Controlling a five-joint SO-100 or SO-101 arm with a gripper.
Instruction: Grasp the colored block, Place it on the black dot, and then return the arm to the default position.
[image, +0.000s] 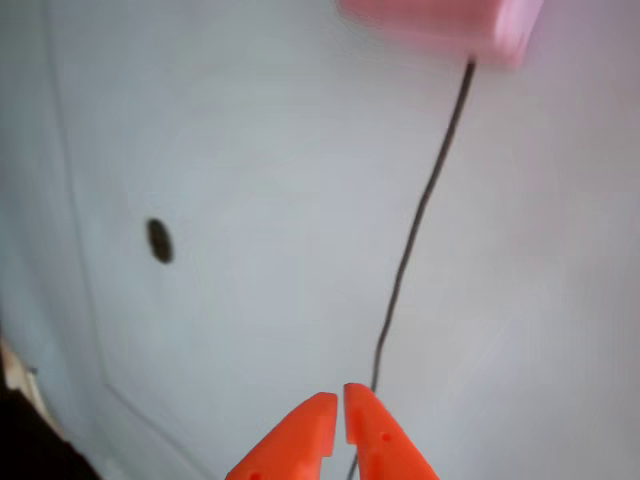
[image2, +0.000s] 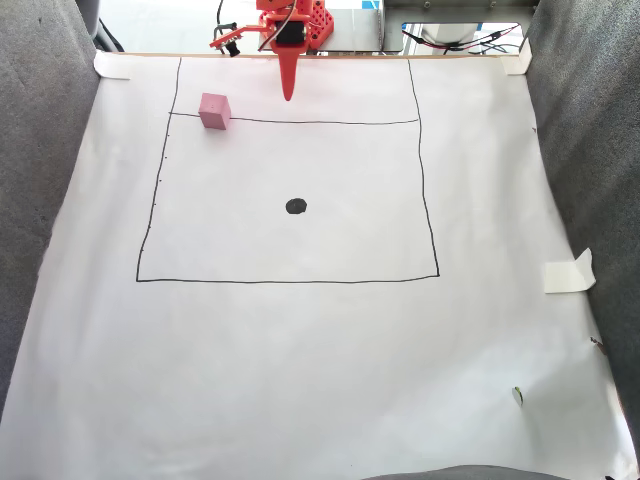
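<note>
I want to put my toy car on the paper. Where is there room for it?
Plenty of bare white paper lies below the drawn black square in the fixed view, and inside it around the small black dot. It is busier at the top, near the pale pink foam cube and the orange gripper.

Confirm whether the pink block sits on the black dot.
No: the pink block rests on the drawn line, far from the black dot.
</note>
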